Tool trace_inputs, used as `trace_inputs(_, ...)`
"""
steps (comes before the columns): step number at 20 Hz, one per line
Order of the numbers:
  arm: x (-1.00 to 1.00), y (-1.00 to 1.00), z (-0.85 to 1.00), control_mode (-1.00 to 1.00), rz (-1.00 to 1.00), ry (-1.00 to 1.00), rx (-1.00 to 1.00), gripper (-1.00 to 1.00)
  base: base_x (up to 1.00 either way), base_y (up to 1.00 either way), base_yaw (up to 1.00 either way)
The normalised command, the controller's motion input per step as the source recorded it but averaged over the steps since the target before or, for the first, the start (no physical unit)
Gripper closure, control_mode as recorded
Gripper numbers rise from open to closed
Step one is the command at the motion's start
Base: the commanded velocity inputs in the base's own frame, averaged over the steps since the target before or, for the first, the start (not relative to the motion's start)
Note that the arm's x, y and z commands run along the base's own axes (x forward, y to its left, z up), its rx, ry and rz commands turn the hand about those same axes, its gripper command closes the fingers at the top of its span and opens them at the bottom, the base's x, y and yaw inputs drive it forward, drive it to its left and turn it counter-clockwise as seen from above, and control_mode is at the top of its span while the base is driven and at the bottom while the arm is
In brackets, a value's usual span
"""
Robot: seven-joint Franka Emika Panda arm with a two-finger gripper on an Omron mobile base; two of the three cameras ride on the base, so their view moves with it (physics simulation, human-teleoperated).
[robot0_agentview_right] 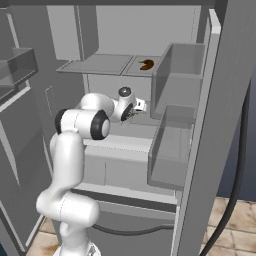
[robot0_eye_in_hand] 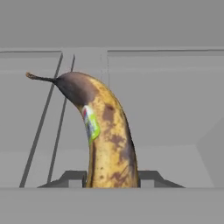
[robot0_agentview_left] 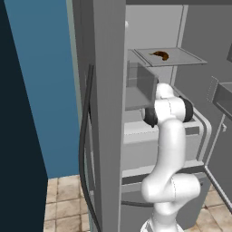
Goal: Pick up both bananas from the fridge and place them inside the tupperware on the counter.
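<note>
Yellow-brown banana (robot0_eye_in_hand: pixel 107 140) is lying ahead of the two finger tips of the end effector (robot0_eye_in_hand: pixel 112 178), which is not holding it; its long axis is running straight out toward 12 o'clock, stem bending to 10. This banana (robot0_agentview_right: pixel 146 64) is lying on the upper fridge shelf (robot0_agentview_right: pixel 100 65), up toward 1 o'clock from the hand.
</note>
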Motion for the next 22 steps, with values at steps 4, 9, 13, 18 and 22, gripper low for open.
trace_inputs(4,-0.53,0.00,-0.10,-1.00,-0.07,-0.06,0.00,1.00,0.00,0.00,0.00)
trace_inputs(9,-0.85,0.00,-0.01,-1.00,-0.10,-0.07,0.18,1.00,0.00,0.00,0.00)
trace_inputs(13,-0.83,0.00,0.20,-1.00,-0.05,-0.02,0.23,1.00,0.00,0.00,0.00)
trace_inputs(18,-0.66,-0.01,0.57,-1.00,-0.09,0.00,0.24,1.00,0.00,0.00,0.00)
trace_inputs(22,-0.61,-0.05,0.68,-1.00,-0.11,0.00,0.11,1.00,0.00,0.00,0.00)
